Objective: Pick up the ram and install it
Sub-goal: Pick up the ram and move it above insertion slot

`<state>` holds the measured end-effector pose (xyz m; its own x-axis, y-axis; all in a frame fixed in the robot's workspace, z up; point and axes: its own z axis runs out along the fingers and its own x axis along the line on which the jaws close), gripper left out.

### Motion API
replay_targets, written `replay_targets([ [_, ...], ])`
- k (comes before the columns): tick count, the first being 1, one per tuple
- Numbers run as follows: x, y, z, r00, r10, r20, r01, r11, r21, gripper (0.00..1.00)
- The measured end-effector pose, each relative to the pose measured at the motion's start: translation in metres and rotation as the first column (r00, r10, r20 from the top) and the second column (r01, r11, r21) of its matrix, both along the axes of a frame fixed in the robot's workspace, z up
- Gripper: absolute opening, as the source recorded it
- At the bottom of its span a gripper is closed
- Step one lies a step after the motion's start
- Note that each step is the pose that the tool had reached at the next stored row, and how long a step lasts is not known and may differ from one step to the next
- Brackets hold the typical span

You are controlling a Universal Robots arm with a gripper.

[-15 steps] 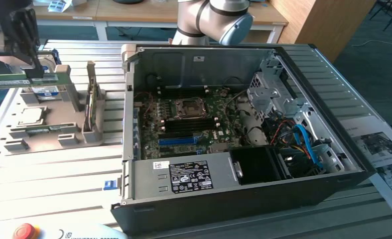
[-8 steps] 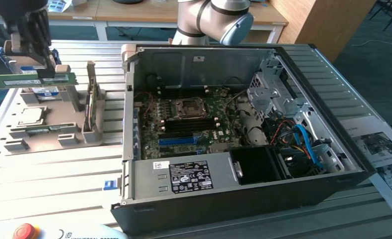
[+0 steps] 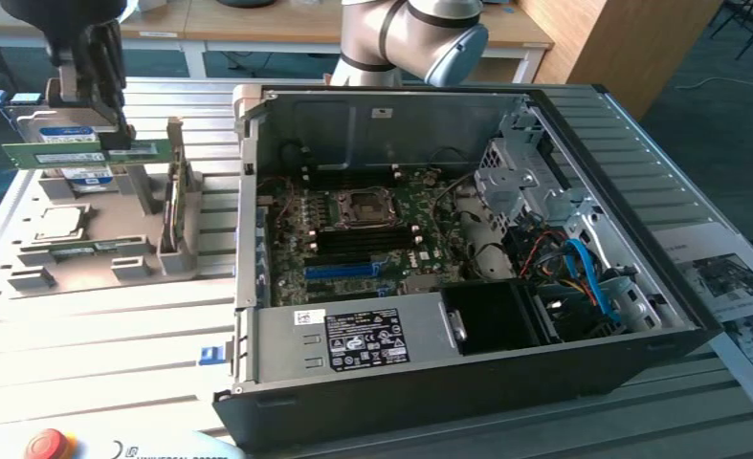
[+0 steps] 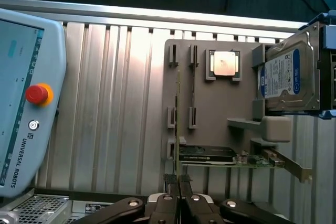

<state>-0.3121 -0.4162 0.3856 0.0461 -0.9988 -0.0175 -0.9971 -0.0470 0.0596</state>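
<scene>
At the near edge of the exterior view a teach pendant point(image 3: 47, 445) is cut off by the frame, so that little more than its red button shows. Behind it an open computer case point(image 3: 478, 382) lies on its side. Its power supply point(image 3: 350, 339) sits nearest and the motherboard point(image 3: 376, 239) beyond it, and the lower right corner of the interior is too dark to read. Everything rests on a ribbed aluminium table point(image 3: 96, 325). Printed sheets point(image 3: 734, 287) lie at the exterior view's right and run out of frame.

To the exterior view's left of the case lies a grey fixture point(image 3: 108, 249) carrying a processor point(image 3: 63, 222). Behind that a hard drive point(image 3: 77, 177) is partly hidden by the ram point(image 3: 57, 154).

The gripper point(image 3: 111, 134) is clamped on the ram and holds it in the air above the fixture. The stick's long axis lies roughly level, across the exterior view, with its flat green face and pale labels towards that camera. In the wrist view the fingertips point(image 4: 172, 181) pinch it and the ram point(image 4: 178, 124) shows edge-on, a thin line running away from the gripper point(image 4: 177, 181).

Farthest back the arm's grey and blue joint point(image 3: 428, 33) stands before wooden desks point(image 3: 261, 19). The upper arm is cut off.
</scene>
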Motion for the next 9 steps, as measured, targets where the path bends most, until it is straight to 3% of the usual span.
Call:
replay_targets([
  [9,0.0004,0.0000,0.0040,1.0000,0.000,-0.0001,0.000,1.0000,-0.0001,0.12],
])
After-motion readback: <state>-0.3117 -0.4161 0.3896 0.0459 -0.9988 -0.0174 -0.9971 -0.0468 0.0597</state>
